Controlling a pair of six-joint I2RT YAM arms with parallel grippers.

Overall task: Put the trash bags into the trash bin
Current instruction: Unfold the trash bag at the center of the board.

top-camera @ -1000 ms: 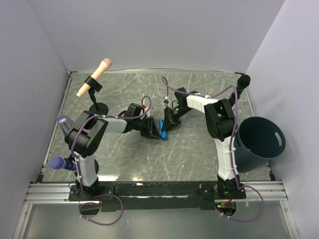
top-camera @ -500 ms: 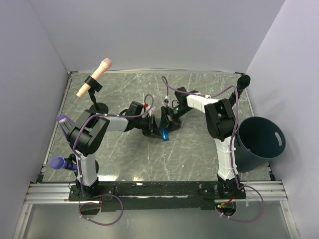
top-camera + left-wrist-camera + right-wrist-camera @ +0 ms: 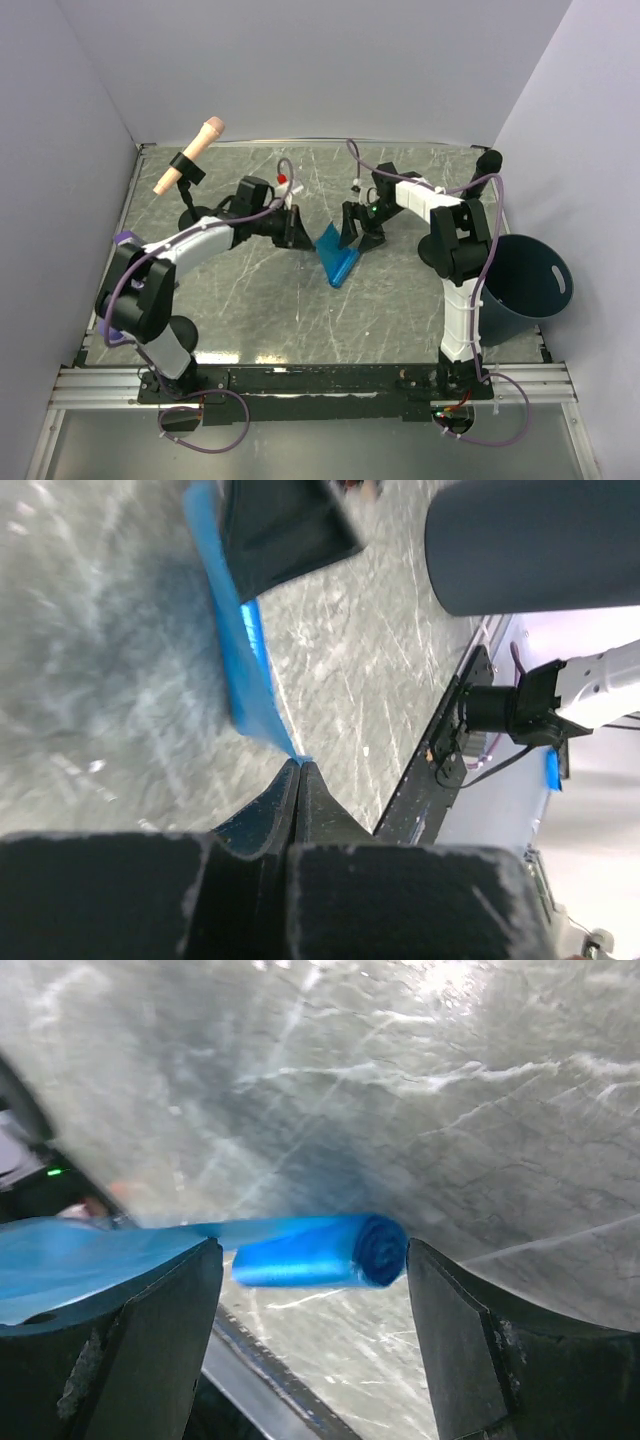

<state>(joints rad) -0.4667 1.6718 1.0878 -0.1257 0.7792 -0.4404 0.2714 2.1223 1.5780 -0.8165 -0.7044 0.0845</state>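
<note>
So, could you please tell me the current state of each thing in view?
Trash bag: partly unrolled, with a sheet stretched out from its tight rolled end.
Left gripper: shut on a corner of the sheet.
Right gripper: jaws wide open, with the rolled end showing between them.
Trash bin: upright, no bag inside.
Pink microphone: mounted at a tilt.
</note>
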